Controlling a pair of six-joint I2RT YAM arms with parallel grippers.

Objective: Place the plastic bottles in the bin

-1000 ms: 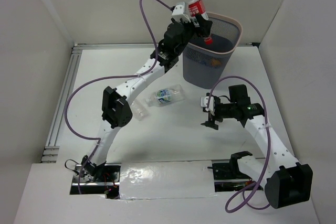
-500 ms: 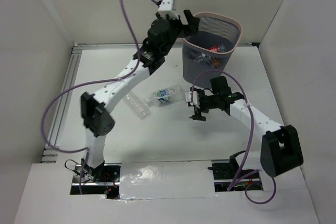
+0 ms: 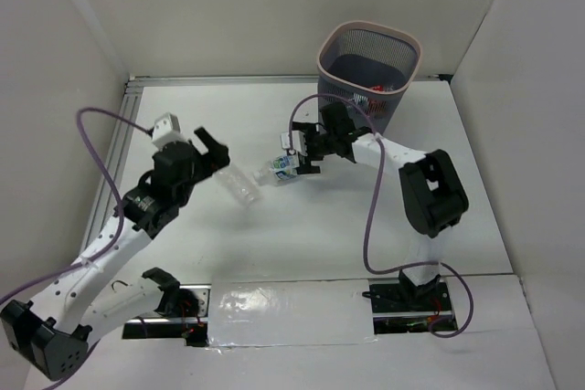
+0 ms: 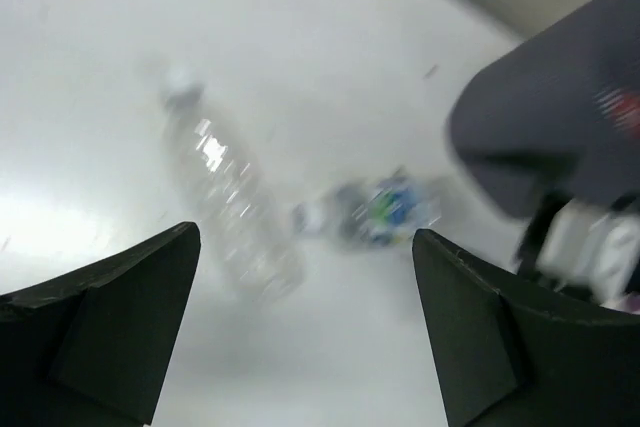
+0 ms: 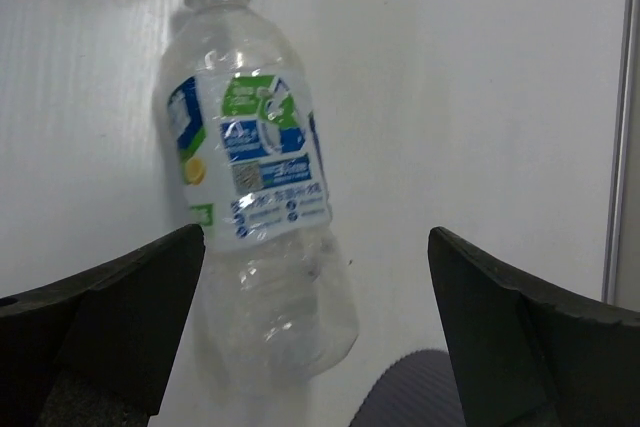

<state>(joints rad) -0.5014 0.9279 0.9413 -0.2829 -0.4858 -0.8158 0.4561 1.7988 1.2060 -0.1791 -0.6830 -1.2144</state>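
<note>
Label (image 5: 262, 162) on the green-white labelled bottle (image 5: 275, 297), right wrist view: large green characters on white at the top, blue panels with pale lettering below, a square code patch at centre, a yellow round mark and a small green patch at the left edge. All too blurred to read. Same label in the top view and left wrist view: only a green-and-blue smudge. Red-labelled bottle (image 3: 377, 88) inside the bin (image 3: 369, 28), top view: print too small to read. No legible word, brand or number.
</note>
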